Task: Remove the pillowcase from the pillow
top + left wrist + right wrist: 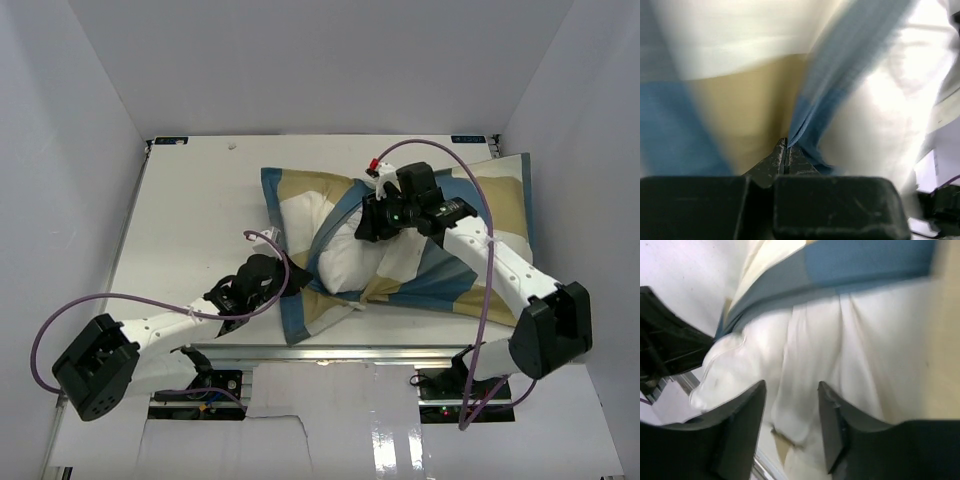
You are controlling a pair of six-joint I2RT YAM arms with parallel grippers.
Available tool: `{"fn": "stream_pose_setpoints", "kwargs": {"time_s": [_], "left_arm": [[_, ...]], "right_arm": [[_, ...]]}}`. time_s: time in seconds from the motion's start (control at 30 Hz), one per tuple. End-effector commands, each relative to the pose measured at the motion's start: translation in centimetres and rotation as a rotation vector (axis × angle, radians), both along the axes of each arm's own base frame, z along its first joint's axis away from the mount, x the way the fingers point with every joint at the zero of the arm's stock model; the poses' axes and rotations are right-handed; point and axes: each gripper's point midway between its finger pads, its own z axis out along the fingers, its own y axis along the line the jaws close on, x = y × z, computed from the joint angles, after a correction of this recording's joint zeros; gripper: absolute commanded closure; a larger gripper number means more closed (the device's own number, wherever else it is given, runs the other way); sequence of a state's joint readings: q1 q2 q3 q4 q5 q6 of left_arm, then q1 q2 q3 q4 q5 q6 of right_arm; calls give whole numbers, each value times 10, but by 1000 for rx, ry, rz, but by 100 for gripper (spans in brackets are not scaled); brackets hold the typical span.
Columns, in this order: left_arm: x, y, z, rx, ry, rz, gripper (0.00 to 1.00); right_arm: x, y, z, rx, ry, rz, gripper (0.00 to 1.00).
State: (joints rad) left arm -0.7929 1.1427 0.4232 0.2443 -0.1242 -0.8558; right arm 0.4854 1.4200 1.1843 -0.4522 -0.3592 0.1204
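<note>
The pillowcase, in blue, tan and cream blocks, lies across the table's right half. The white pillow bulges out of its open left end. My left gripper is shut on the pillowcase's blue edge beside the pillow's left end. My right gripper is open and hovers over the exposed pillow. In the right wrist view its fingers straddle a white fold of the pillow, with the blue band of the case above.
White walls enclose the table on three sides. A metal rail runs along the near edge. Purple cables loop from both arms. The left arm's base sits at the bottom left.
</note>
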Motion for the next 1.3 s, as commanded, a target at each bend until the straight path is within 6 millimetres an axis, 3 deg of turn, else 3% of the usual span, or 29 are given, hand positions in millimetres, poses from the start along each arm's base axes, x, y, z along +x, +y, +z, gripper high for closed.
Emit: {"fn": "stream_pose_setpoints", "kwargs": {"time_s": [0.0,0.13,0.23,0.27,0.33,0.37,0.47,0.63,0.67,0.73,0.83,0.93,0.97,1.13,1.17,1.2,1.23,1.27], "left_arm": [[-23,20,-52,151,110,-55,100],[-21,12,-49,136,118,-74,100],[-25,12,-50,110,109,-79,100],[-26,12,-49,100,107,-77,100],[-27,12,-45,70,98,-72,100],[-28,11,-43,59,95,-73,100],[-28,7,-31,22,77,-83,100],[-30,7,-20,-21,62,-77,100],[-31,9,-21,-23,65,-72,100],[-31,11,-17,-38,55,-60,100],[-30,14,-17,-38,46,-46,100],[-29,14,-15,-40,43,-41,100],[-29,13,-16,-39,45,-44,100],[-28,17,-17,-29,43,-30,100],[-27,20,-18,-22,44,-15,100],[-28,22,-18,-17,49,-6,100],[-27,23,-17,-14,48,5,100],[-25,25,-17,-7,49,16,100]], "right_arm": [[-15,5,39,-31,-256,52,45],[-46,14,38,-22,-291,43,27],[-71,23,49,8,-350,55,21],[-88,35,49,21,-364,105,21],[-96,43,50,20,-417,113,18],[-109,51,40,-2,-427,147,17],[-119,63,16,-84,-466,178,11],[-112,88,-10,-79,-551,178,4],[-105,89,-10,-87,-591,164,4],[-93,87,-29,-161,-581,115,5],[-88,91,-51,-208,-567,111,6],[-84,92,-66,-216,-550,75,17],[-81,88,-67,-219,-544,28,35],[-81,57,-70,-244,-511,-85,88],[-81,48,-67,-245,-511,-122,92],[-84,40,-51,-188,-515,-154,92],[-90,26,-59,-206,-503,-154,92],[-94,17,-43,-151,-511,-177,92]]}}
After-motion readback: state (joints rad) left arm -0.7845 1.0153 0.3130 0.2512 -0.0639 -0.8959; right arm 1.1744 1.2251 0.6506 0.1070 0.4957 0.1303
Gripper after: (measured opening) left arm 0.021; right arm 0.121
